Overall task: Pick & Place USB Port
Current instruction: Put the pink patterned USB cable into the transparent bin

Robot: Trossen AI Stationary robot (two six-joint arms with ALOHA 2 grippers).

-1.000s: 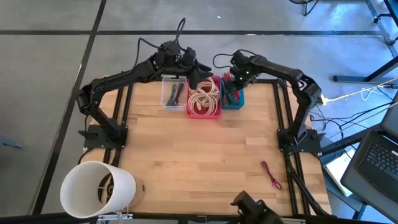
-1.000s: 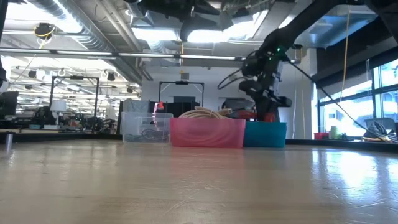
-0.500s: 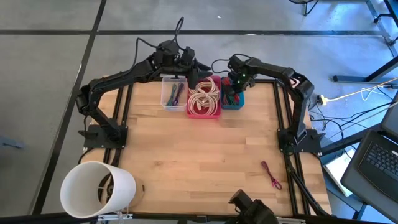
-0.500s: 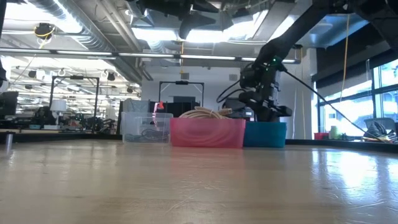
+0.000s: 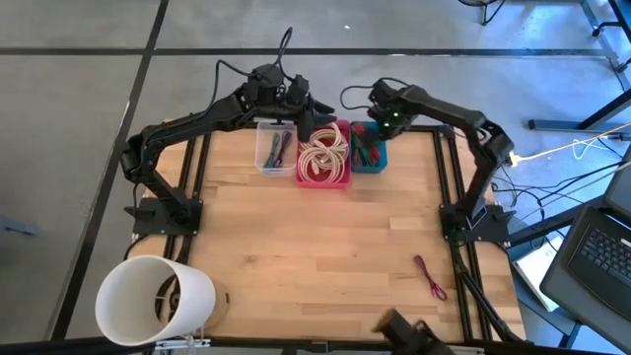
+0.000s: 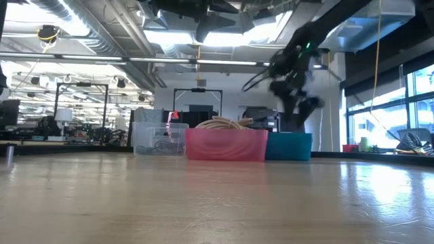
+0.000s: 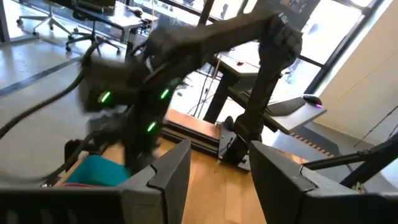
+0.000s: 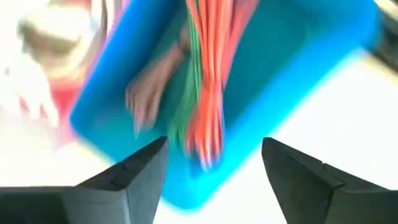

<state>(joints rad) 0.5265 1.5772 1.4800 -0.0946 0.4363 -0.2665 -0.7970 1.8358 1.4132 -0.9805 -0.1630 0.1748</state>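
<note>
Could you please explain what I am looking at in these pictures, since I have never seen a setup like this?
Two dark robot arms work at a wooden table. One camera looks down from above, one sits at table height, and one rides on each wrist. At the far edge stand a clear bin, a pink bin of coiled cable and a teal bin of red and green cables. The right gripper hangs open over the teal bin; the left gripper, also open, is above the pink bin. Neither holds anything. A red cable lies near the right edge.

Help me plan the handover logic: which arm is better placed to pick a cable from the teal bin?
Right. The right gripper hangs directly over the teal bin, fingers open, its wrist view filled with the bin's red and green cables. The left gripper sits over the pink bin.
</note>
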